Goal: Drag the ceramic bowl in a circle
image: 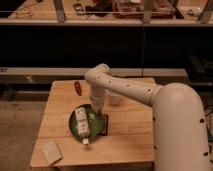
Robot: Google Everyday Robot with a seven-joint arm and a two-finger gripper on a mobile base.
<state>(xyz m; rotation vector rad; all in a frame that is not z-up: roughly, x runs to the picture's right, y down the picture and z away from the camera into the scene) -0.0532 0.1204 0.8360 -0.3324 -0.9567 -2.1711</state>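
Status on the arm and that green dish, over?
Tool at far rim of ceramic bowl. White bottle lying in it. Dark flat block close beside it, white cup behind.

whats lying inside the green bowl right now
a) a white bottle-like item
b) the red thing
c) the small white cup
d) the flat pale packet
A: a white bottle-like item lies lengthwise inside the ceramic bowl, its small end poking over the near rim, while the gripper is down at the bowl's far right rim.
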